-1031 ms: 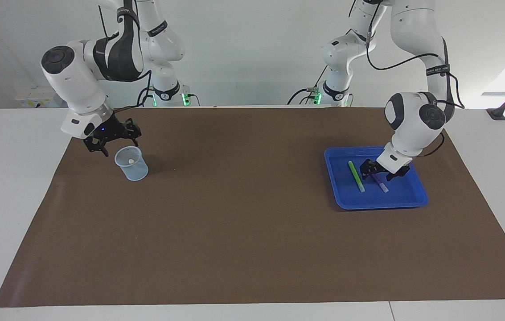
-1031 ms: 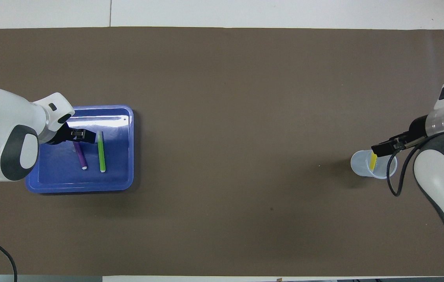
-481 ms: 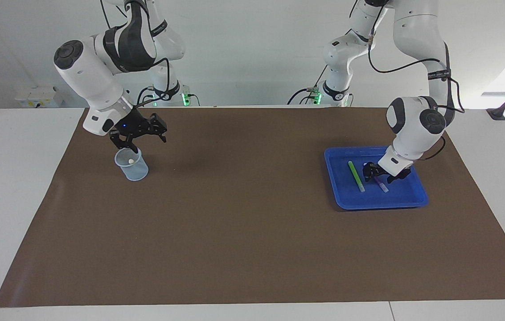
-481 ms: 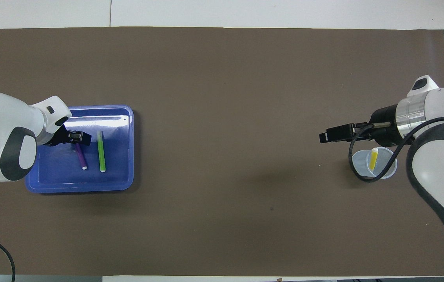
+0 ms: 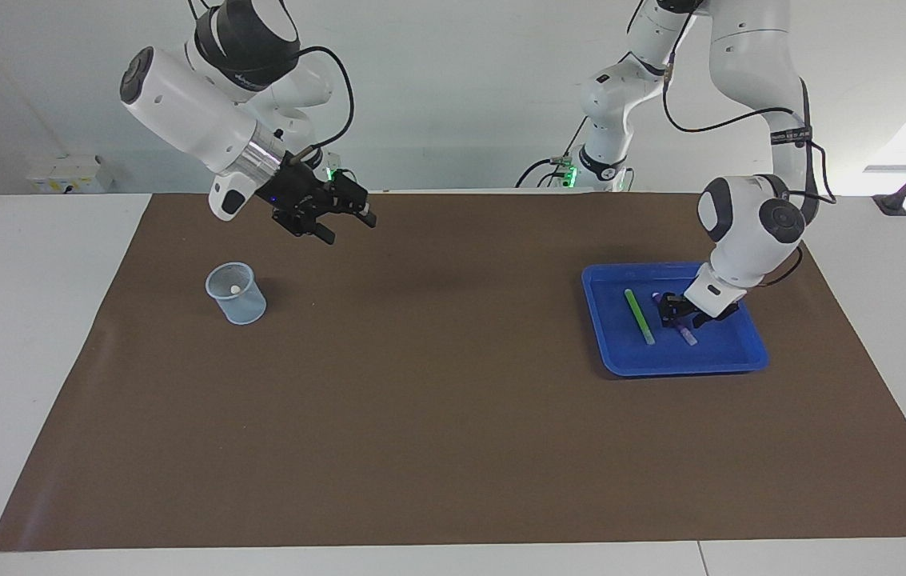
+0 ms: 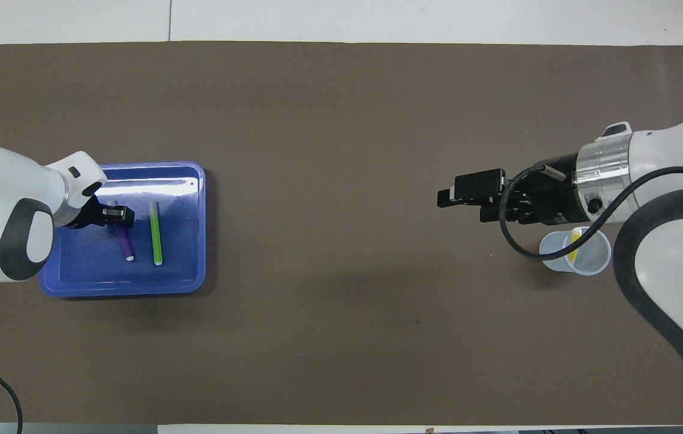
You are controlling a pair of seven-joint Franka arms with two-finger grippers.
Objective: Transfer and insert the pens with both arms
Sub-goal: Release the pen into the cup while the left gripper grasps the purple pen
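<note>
From the facing view, we see the left pincer (image 5: 678, 314) lowered into the shallow blue plastic tray (image 5: 748, 352), astride the slim purple marker pen (image 5: 685, 333); whether it grips we cannot tell. The slim green marker pen (image 5: 639, 317) lies beside it. The right pincer (image 5: 347, 221) hangs open and empty over the brown mat (image 5: 453, 416) on the counter, near the clear plastic cup (image 5: 237, 294). From overhead, the yellow marker pen (image 6: 574, 245) leans inside that cup (image 6: 576, 251).
</note>
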